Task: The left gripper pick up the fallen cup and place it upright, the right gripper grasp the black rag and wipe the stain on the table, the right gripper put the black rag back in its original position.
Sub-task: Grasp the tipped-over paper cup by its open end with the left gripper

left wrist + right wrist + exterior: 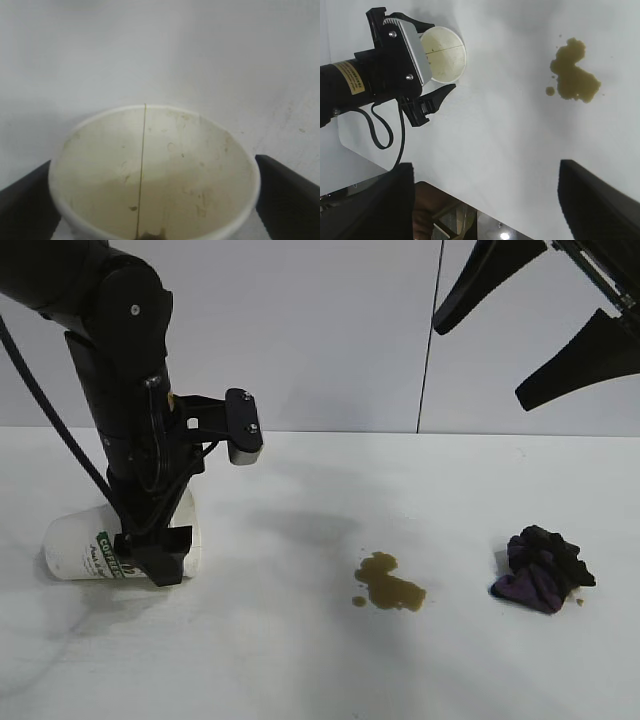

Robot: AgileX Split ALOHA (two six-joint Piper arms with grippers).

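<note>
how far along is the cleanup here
Nothing looks finished yet. In hand: the left gripper is down over the cup, fingers open either side of its rim, and the cup lies on its side on the table. Left: standing the cup up, then wiping the stain, which is untouched. The rag sits by itself, and the right gripper hangs open high above it.

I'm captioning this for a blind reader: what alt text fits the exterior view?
The open left gripper straddles a fallen white cup on the white table. An olive-brown stain and a black rag lie further right, with the open right gripper raised above.
</note>
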